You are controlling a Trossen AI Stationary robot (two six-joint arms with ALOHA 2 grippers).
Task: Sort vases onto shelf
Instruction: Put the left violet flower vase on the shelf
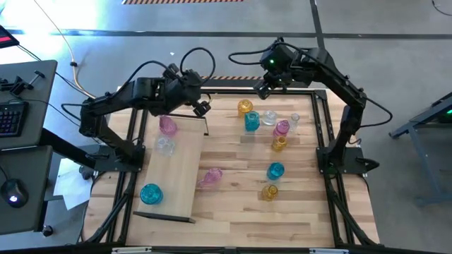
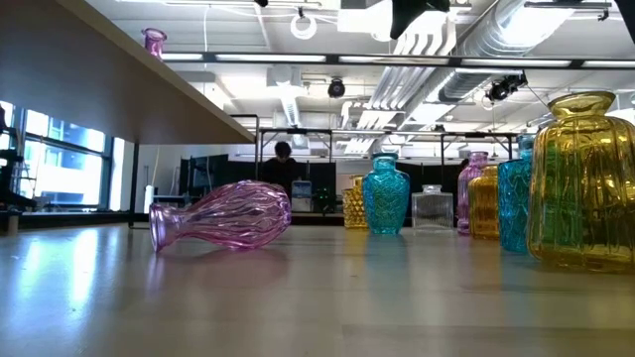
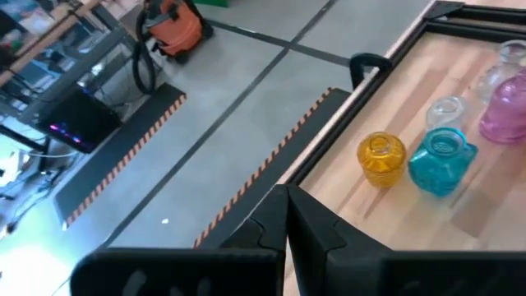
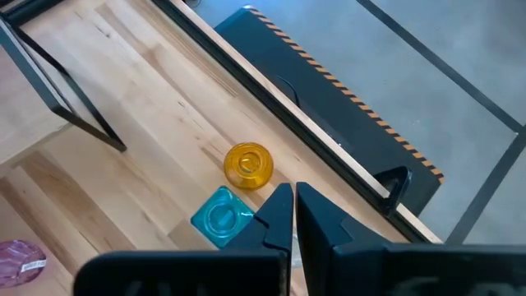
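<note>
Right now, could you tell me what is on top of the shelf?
On the shelf stand a pink vase, a clear vase and a teal vase. The left arm hides part of its far end.

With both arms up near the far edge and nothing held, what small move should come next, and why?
Probably open the right gripper and lower it toward the amber vase beside it. Both the right and left gripper are shut and empty, and only three vases stand on the shelf; most wait on the table.
</note>
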